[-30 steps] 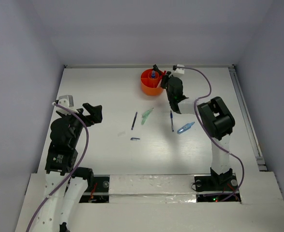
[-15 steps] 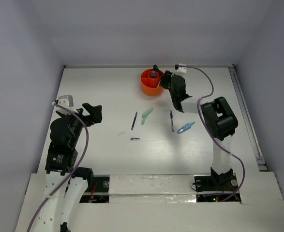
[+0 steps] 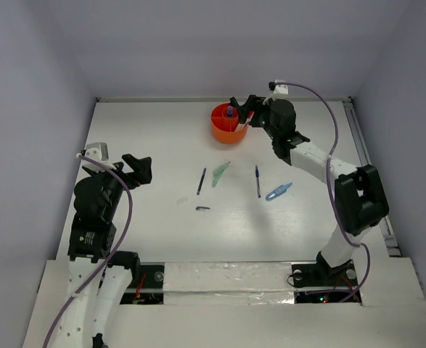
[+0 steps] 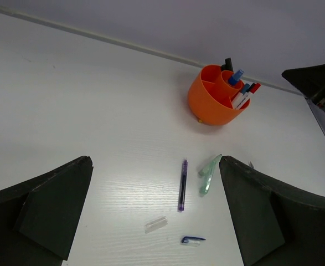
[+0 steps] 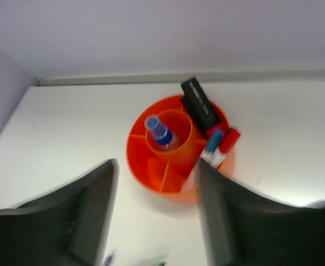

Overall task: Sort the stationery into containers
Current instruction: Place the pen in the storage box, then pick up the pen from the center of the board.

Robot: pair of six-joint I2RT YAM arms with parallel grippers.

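Observation:
The orange tub [image 3: 220,133] stands at the far middle of the table. It holds a blue-capped clear bottle [image 5: 159,131], a black marker [image 5: 199,105] and white markers with a blue cap [image 5: 214,142] and a red cap [image 5: 228,139]. My right gripper [image 3: 243,113] hovers open just right of the tub [image 5: 135,156], with nothing between its fingers. On the table lie a dark blue pen [image 3: 201,181], a pale green pen [image 3: 220,174], a second dark pen [image 3: 257,181] and a light blue pen [image 3: 279,191]. My left gripper [image 3: 137,170] stands open and empty at the left, well away from them.
A small blue cap [image 4: 192,240] and a clear cap [image 4: 155,224] lie on the table near the dark blue pen [image 4: 182,184] and the green pen [image 4: 209,174]. Walls close the table off at the back and on both sides.
My right gripper has opened beside the tub, and that arm's elbow has swung out to the right. The left arm has not moved.

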